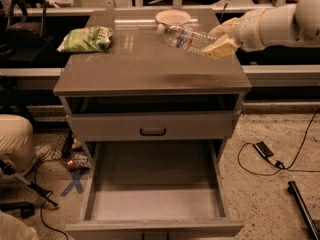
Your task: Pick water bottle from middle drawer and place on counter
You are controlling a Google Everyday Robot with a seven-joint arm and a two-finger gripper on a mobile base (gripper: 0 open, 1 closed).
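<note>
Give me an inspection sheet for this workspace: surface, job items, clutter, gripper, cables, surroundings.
Surface: counter, glossy grey-brown, things only along its rear part.
Job's things: water bottle held tilted over the counter's rear right, apparently off the surface; middle drawer pulled open, nothing seen inside.
Clutter: bowl at the rear edge; green bag at the rear left.
Gripper: gripper reaches in from the right, shut on the water bottle.
Cables: black cable and small black box on the floor to the right; thin cable on the floor to the left.
Surroundings: drawer with black handle shut; blue X on the floor; person's leg at the left edge.
</note>
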